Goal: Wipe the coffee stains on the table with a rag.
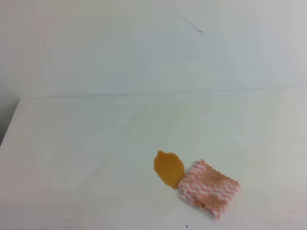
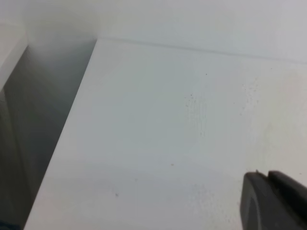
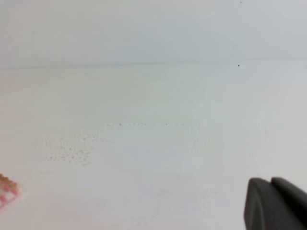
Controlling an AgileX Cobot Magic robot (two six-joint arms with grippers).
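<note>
Coffee stains [image 1: 168, 168] and rag [image 1: 209, 187] are seen together only in the exterior high view, touching on the near part of the table [image 1: 86, 143]. In the right wrist view only a rag corner [image 3: 6, 190] is caught. The left gripper [image 2: 276, 201] and right gripper [image 3: 276, 203] are shown as dark corners; their opening cannot be told.

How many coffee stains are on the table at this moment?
1. The coffee stain sits on the table near its front edge, touching the left corner of the rag. None shows elsewhere; the rag may hide more.
</note>
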